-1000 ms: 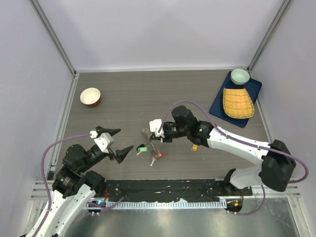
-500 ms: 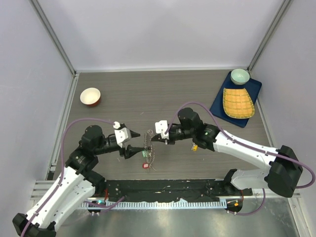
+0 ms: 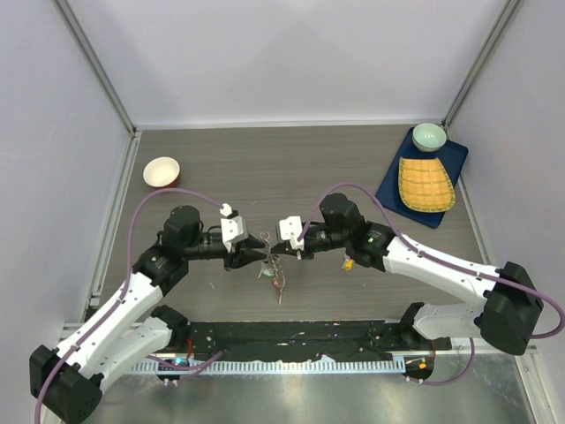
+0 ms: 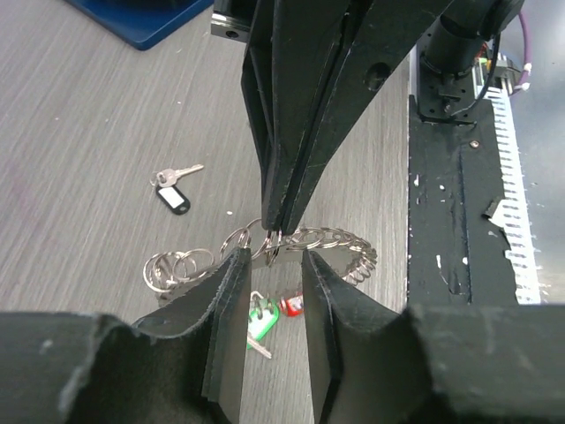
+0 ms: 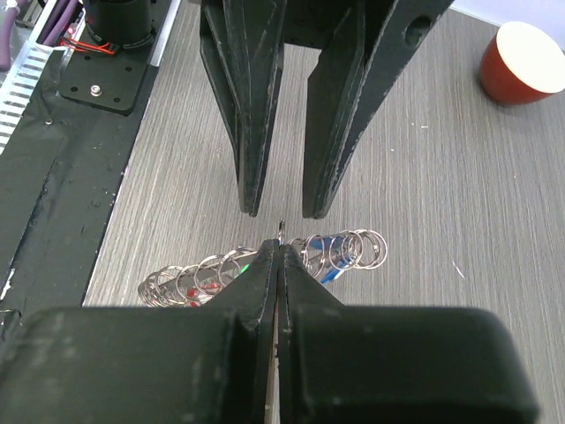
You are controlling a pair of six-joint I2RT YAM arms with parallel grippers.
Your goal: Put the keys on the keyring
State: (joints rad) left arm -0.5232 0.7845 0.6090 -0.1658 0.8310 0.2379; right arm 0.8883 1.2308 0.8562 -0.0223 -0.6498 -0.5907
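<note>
**Near zone.** The small silver keys (image 3: 275, 281) already strung, one with a green plastic tag and one with a red, hang in the air above the grey wood-grain table (image 3: 212, 168) on the side of the bundle nearest the arm bases.

**Middle zone.** Midway between the arms is the thin grey metal keyring (image 5: 353, 247), fringed with small silver split rings. The right gripper (image 5: 279, 256) has its two black fingers pressed together on the ring's wire, pinching it at about mid-length. The left gripper (image 4: 270, 261) faces it head-on with fingers spread and nothing held. Its tips stand one to each side of the pinch point, just beside the ring. Whether they touch the wire cannot be told.

**Governing relation.** The two grippers lie tip to tip on one left-to-right line, and the ring's long axis runs across that line, near to far. It therefore shows as a thin edge from above and as a broad row of loops in both wrist views. On this evidence the left gripper is the free one and is already closing on the ring. The right gripper is committed as holder.

**Far zone.** A loose silver key with a black plastic tag (image 4: 172, 187) lies flat on the table, well apart from the ring and on the right arm's side. Beyond it are a red-brown bowl (image 3: 161, 172) at far left and a dark blue tray (image 3: 388, 190) at far right.
</note>
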